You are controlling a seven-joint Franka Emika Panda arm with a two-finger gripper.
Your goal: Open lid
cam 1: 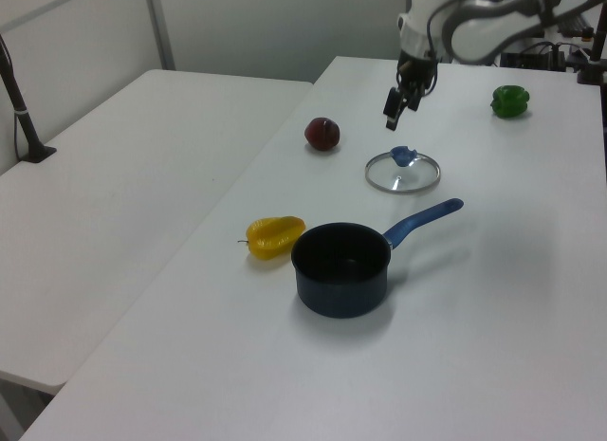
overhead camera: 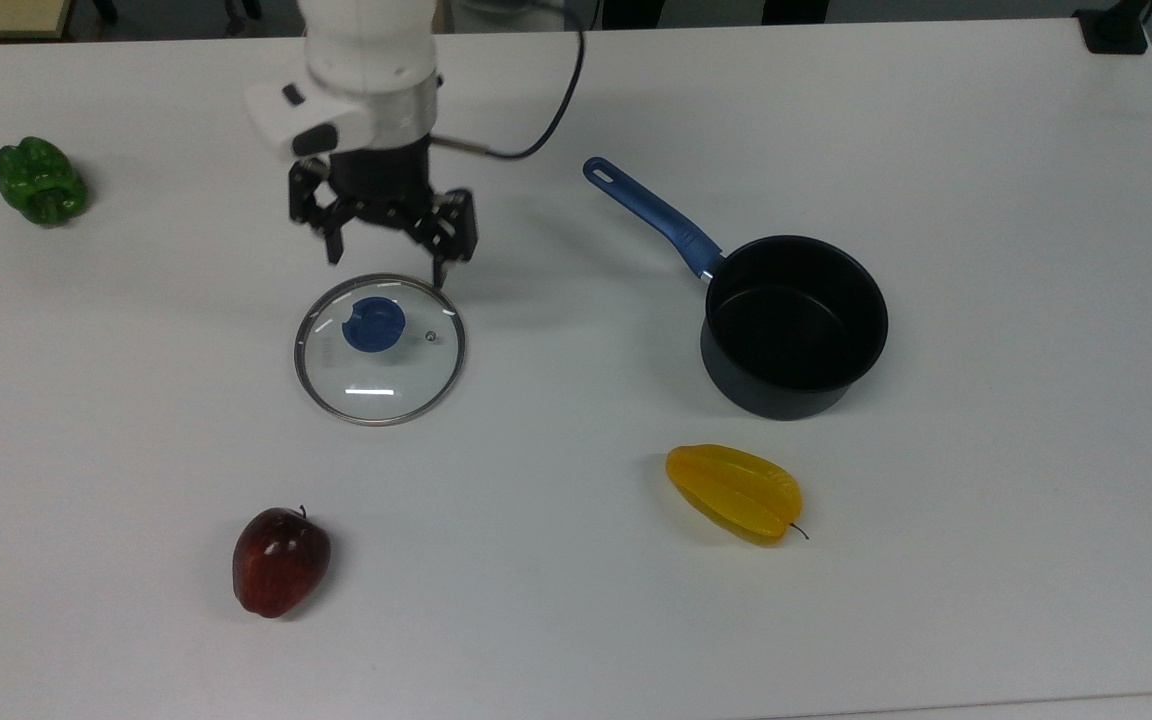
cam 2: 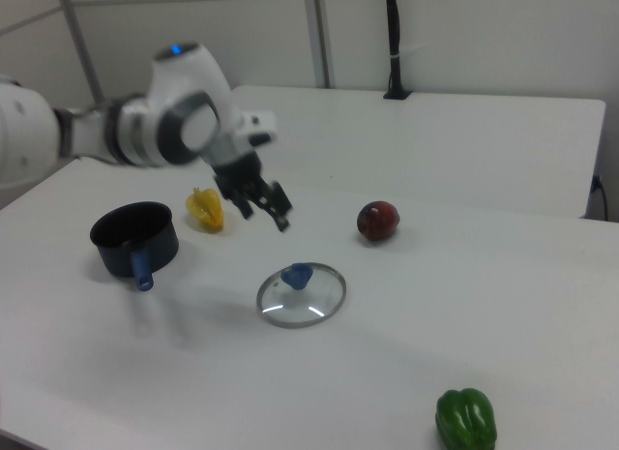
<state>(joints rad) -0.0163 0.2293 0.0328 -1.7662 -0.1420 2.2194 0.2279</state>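
I am holding my pincer [overhead camera: 388, 262] spread and empty, hanging above the lid [overhead camera: 379, 348], which is lying flat on the counter [overhead camera: 936, 150] knob up, well apart from the pan [overhead camera: 794, 325], on its handle's side.

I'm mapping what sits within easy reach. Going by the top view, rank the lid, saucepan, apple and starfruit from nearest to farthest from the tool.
1. Lid: just below the open tool.
2. Apple: lower left, near the front edge.
3. Saucepan: off to the right; the pot body lies farther than the apple, though its blue handle reaches closer.
4. Starfruit: lower right.
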